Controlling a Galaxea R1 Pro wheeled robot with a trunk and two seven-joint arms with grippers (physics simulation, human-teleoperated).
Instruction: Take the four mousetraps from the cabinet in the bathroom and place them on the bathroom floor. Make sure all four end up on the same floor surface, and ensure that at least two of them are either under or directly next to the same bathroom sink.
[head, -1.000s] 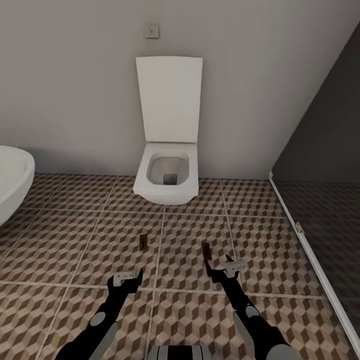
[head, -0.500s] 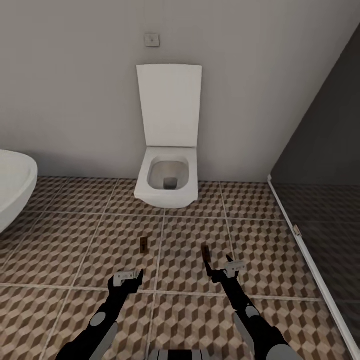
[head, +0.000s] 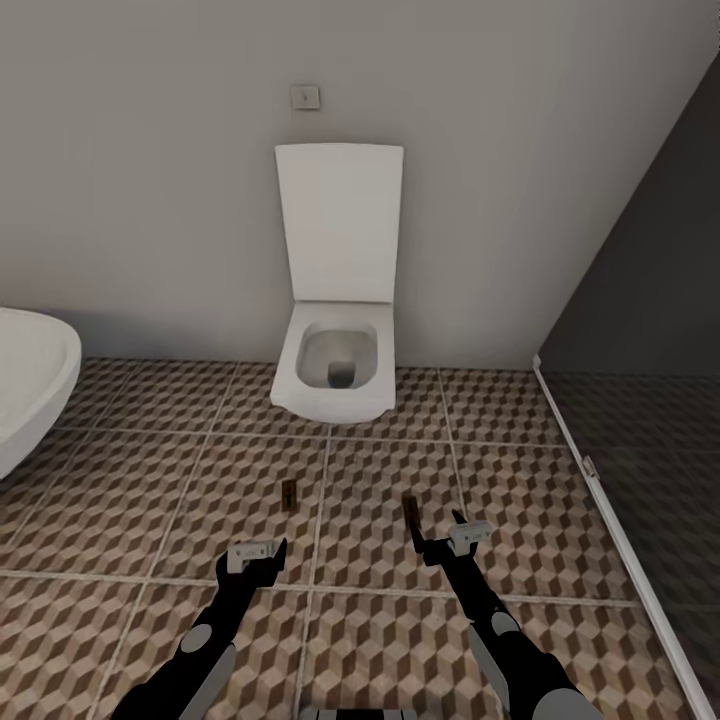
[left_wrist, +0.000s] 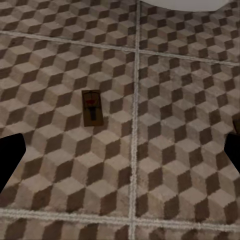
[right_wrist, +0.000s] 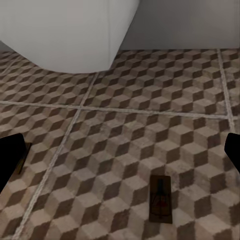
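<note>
Two mousetraps lie flat on the cube-patterned bathroom floor (head: 150, 480) in front of the toilet: one (head: 291, 493) left of a grout line, the other (head: 410, 512) to its right. My left gripper (head: 255, 552) hovers open just short of the left trap, which lies ahead of its fingers in the left wrist view (left_wrist: 92, 107). My right gripper (head: 445, 540) is open beside the right trap, which shows close in the right wrist view (right_wrist: 161, 199). Neither gripper holds anything. The cabinet is out of view.
A white toilet (head: 338, 375) with its lid raised stands against the back wall. A white sink (head: 30, 385) juts in at the left. A dark glass partition (head: 640, 420) with a white floor rail closes off the right side.
The whole head view has shifted slightly, so the toilet and sink sit a little lower and more of the sink shows. Both traps and both arms keep their places.
</note>
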